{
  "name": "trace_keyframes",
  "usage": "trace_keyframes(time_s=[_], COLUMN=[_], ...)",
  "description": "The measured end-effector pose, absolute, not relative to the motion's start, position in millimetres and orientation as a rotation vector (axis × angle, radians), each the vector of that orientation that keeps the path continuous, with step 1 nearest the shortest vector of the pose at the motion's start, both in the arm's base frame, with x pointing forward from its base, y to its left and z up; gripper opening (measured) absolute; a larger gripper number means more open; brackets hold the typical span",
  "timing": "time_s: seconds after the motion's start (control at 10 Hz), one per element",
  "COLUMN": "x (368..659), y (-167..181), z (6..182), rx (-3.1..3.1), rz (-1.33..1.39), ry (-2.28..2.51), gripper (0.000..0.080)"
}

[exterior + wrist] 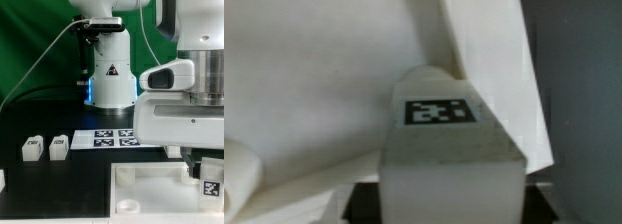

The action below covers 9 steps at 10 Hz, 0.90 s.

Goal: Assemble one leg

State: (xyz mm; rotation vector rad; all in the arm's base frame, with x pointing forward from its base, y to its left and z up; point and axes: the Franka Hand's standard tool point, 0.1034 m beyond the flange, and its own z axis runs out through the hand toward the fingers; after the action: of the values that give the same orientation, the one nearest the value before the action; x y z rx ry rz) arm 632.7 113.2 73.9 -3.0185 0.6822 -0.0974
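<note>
My gripper (204,168) is at the exterior view's right and is shut on a leg (211,181), a small white post with a black-and-white tag. It holds the leg upright over the right part of the large white square panel (140,198). In the wrist view the leg (446,165) fills the middle between the jaws of the gripper (446,205), with its tag facing the camera. The white panel (313,80) lies behind it. Two more legs (33,149) (58,148) lie on the black table at the exterior view's left.
The marker board (113,135) lies flat behind the panel, in front of the robot base (108,75). A small white part (2,178) shows at the exterior view's left edge. A cable hangs from the base toward the left.
</note>
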Motion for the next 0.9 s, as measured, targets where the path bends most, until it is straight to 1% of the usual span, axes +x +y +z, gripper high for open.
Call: trace_keyframes(time_s=[0.1, 0.2, 0.5, 0.7, 0.9], x=[632.5, 632.1, 628.9, 625.8, 624.8], y=[112.1, 110.0, 106.4, 106.6, 106.9], z=[73.6, 73.4, 73.2, 73.1, 73.4], rx=[-2.964, -2.844, -2.376, -2.071, -1.899], rz=[-0.087, -0.066, 0.004, 0.029, 0.042], ry=[0.882, 1.222, 1.94, 2.239, 2.392], gripper=[0.0291, 0.0291, 0.0293, 0.0294, 0.0294])
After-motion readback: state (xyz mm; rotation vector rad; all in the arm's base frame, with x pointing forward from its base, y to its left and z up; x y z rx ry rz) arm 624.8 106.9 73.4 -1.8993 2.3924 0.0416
